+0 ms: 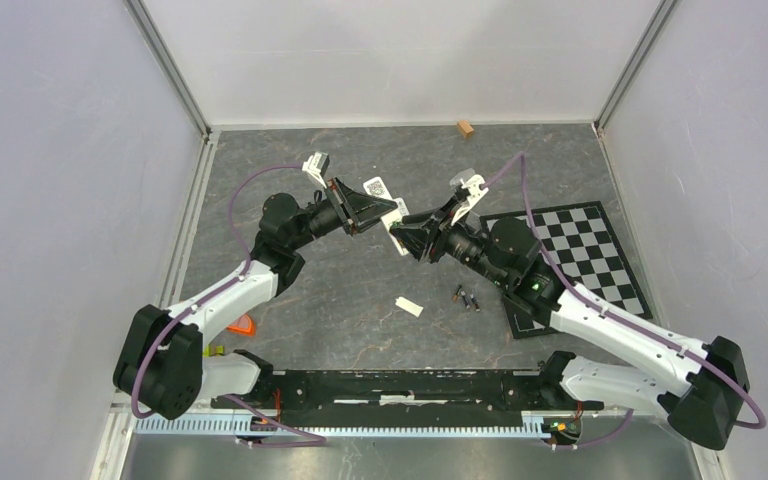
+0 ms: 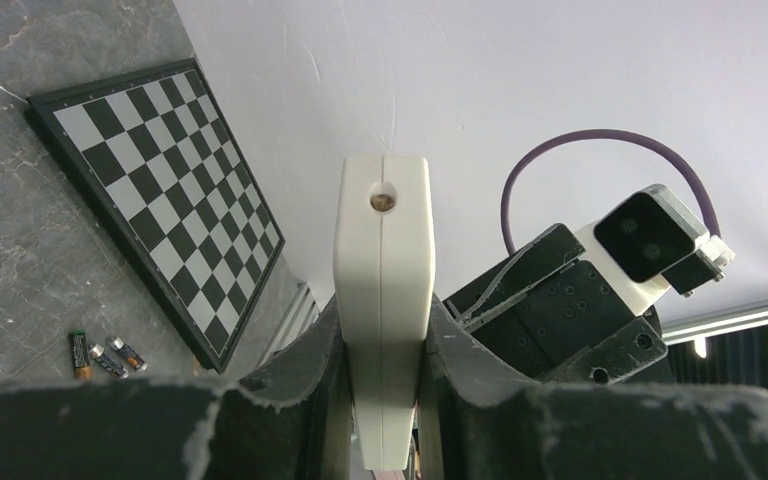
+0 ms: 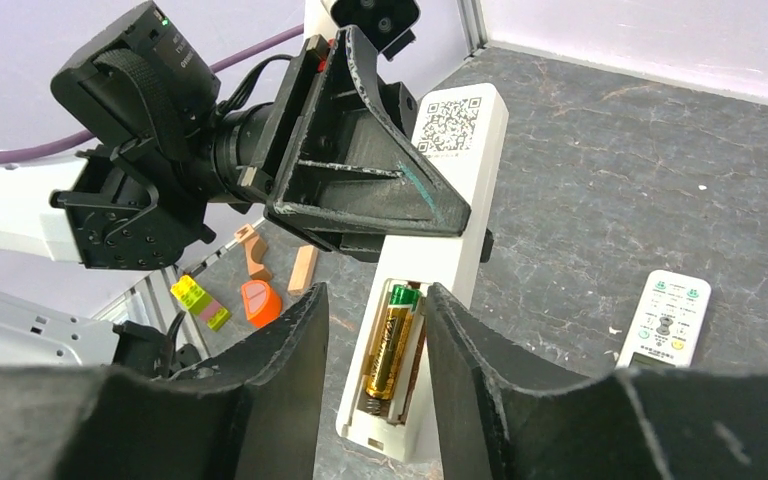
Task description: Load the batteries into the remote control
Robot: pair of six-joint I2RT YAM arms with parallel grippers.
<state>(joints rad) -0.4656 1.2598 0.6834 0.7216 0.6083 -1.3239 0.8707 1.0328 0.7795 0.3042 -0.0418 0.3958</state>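
Note:
My left gripper [image 1: 385, 212] is shut on the long white remote control [image 3: 457, 150], holding it above the table with its plain back and QR label towards the right wrist camera. In the left wrist view the remote control [image 2: 383, 290] stands edge-on, clamped between both fingers. Its battery bay is uncovered, and a gold battery with a green end [image 3: 392, 340] lies inside it. My right gripper [image 3: 377, 300] is open just in front of that bay, its fingers apart and touching nothing. Three loose batteries [image 1: 467, 298] lie on the table, also seen from the left wrist [image 2: 105, 356].
A small white cover piece [image 1: 409, 306] lies near the batteries. A checkerboard [image 1: 570, 255] lies at the right. A shorter white remote with a display [image 3: 665, 320] is on the table. Toy blocks [image 3: 200, 302] and an orange piece [image 1: 245, 325] sit at the left, a wooden block [image 1: 465, 128] at the back.

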